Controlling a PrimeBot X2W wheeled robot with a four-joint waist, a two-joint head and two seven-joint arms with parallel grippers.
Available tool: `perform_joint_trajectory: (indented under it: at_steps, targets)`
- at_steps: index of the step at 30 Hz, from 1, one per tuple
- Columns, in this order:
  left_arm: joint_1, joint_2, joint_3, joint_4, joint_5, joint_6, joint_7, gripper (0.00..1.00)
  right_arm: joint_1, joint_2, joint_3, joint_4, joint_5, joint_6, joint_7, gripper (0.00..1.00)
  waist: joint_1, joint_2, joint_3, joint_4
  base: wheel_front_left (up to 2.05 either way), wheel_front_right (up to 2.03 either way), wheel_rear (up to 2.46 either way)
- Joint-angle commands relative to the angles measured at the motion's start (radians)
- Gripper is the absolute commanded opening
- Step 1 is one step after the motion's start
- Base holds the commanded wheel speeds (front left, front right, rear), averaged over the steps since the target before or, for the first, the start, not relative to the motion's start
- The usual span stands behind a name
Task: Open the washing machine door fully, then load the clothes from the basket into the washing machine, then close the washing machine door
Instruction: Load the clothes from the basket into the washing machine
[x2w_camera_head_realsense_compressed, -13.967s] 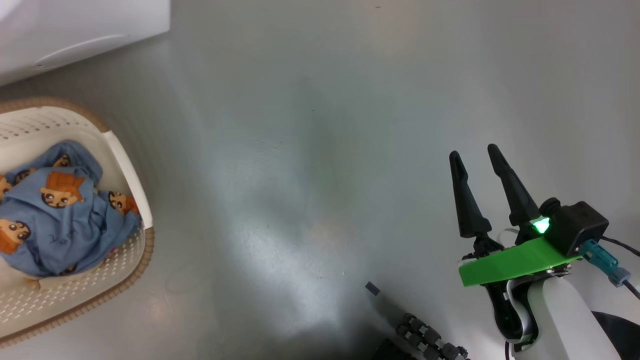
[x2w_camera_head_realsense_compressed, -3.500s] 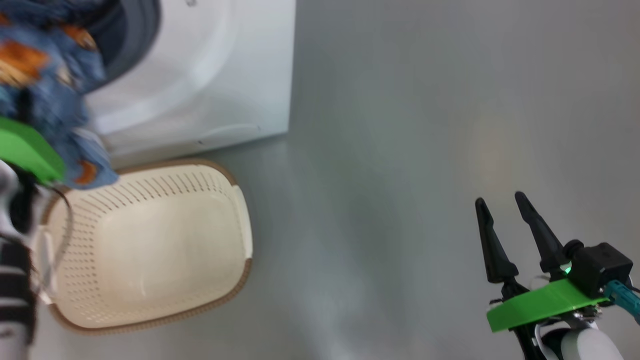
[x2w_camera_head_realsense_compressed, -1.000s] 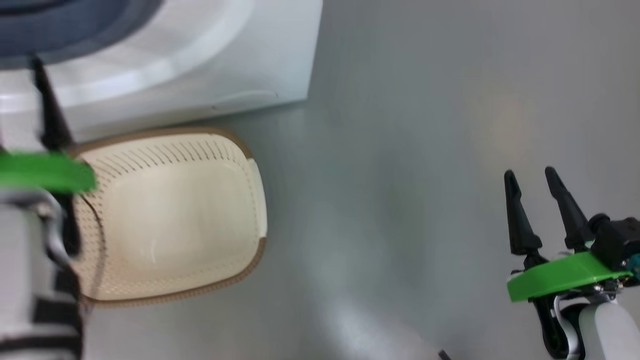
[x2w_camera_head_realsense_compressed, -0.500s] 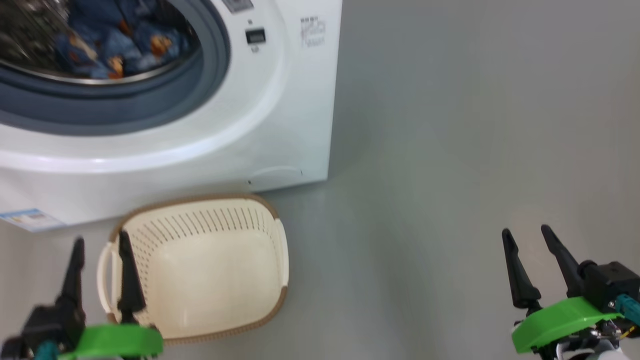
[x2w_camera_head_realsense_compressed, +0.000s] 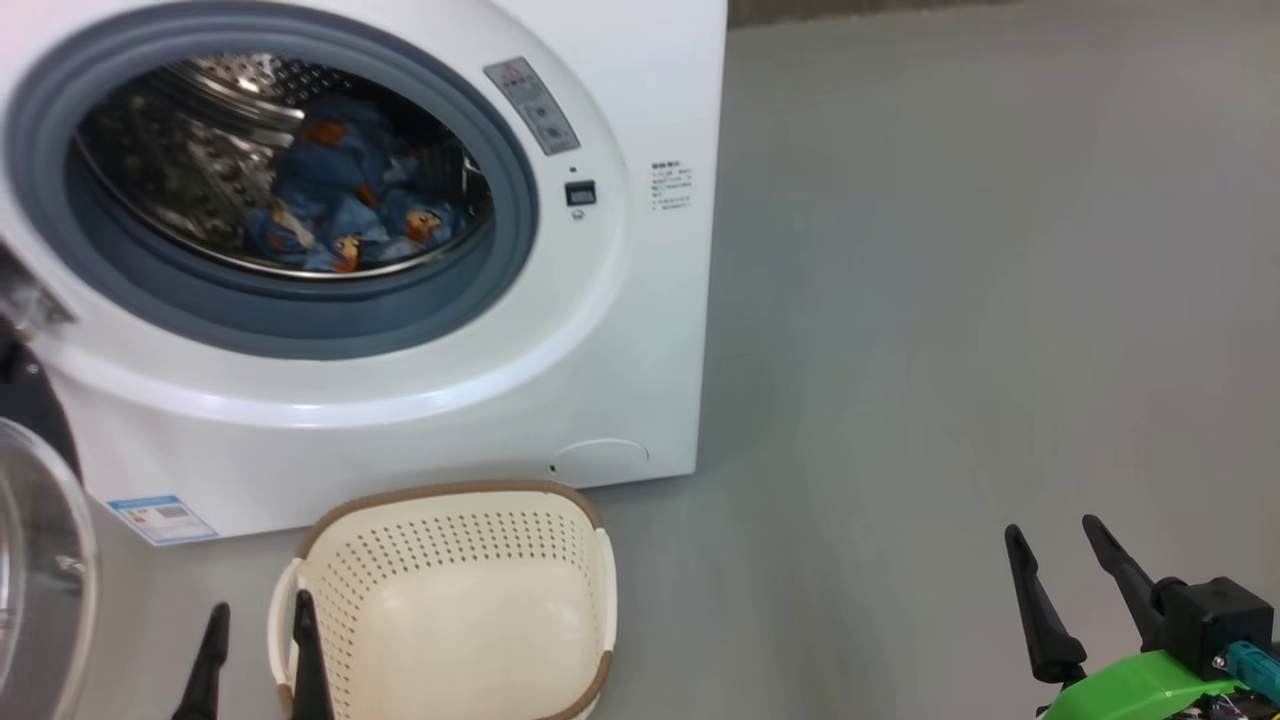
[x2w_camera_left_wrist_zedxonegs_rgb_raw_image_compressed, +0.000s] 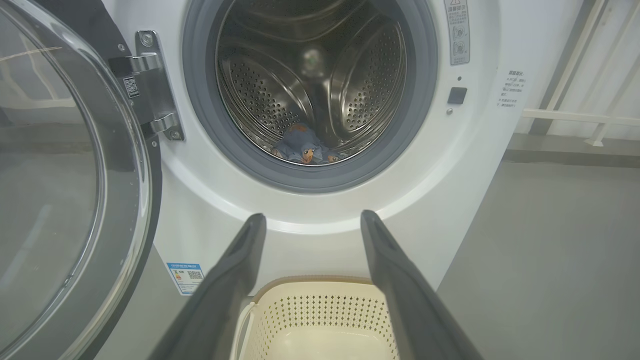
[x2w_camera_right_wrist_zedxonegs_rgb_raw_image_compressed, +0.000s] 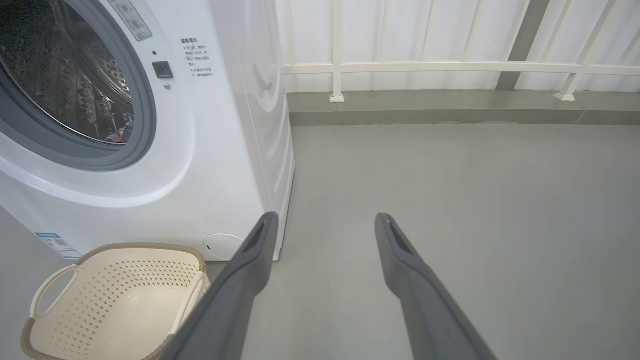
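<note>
Loading is being judged done: cartoon-print garment (x2w_camera_head_realsense_compressed: 340, 215) is lying inside washing machine (x2w_camera_head_realsense_compressed: 640, 330), 10 o'clock; basket (x2w_camera_head_realsense_compressed: 450, 540) is sitting empty at 7. Door (x2w_camera_head_realsense_compressed: 45, 560) is hanging open at 8, closing pending. Left gripper (x2w_camera_left_wrist_zedxonegs_rgb_raw_image_compressed: 312, 216), right gripper (x2w_camera_right_wrist_zedxonegs_rgb_raw_image_compressed: 326, 216) being held spread, empty.

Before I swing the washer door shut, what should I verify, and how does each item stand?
1. The light-blue printed garment lies fully inside the steel drum: ok.
2. The grey-blue gasket has no fabric across it: ok.
3. The cream perforated plastic basket is emptied: ok.
4. The round black-rimmed glass door stands open on its hinge: ok.
5. The left claw and right claw are open and empty: ok.
6. The basket is clear of the door's swing: cannot tell.
</note>
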Motion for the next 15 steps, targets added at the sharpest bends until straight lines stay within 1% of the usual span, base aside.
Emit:
perform_joint_trajectory:
  at_steps: [1,9,12,15]
  targets:
    - [-0.003,0.004,0.028,-0.031,0.004,-0.003,-0.006,1.00,-0.012,-0.020,0.023,-0.036,-0.016,0.004,0.003,1.00,0.0002,0.0000,-0.031,0.025,0.00,0.00,0.00]
    - [0.031,0.001,0.015,-0.050,0.003,0.005,-0.006,1.00,-0.001,-0.017,0.020,-0.068,-0.025,0.004,0.019,1.00,0.0002,0.0000,-0.053,0.030,0.00,0.00,0.00]
    - [0.039,0.004,0.009,-0.052,0.013,0.016,0.000,1.00,0.004,-0.017,0.019,-0.076,-0.032,0.004,0.022,1.00,0.0002,0.0000,-0.059,0.032,0.00,0.00,0.00]
    - [0.035,0.012,0.007,-0.046,0.013,0.013,0.000,1.00,0.008,-0.016,0.017,-0.080,-0.033,0.004,0.024,1.00,0.0002,0.0000,-0.061,0.032,0.00,0.00,0.00]
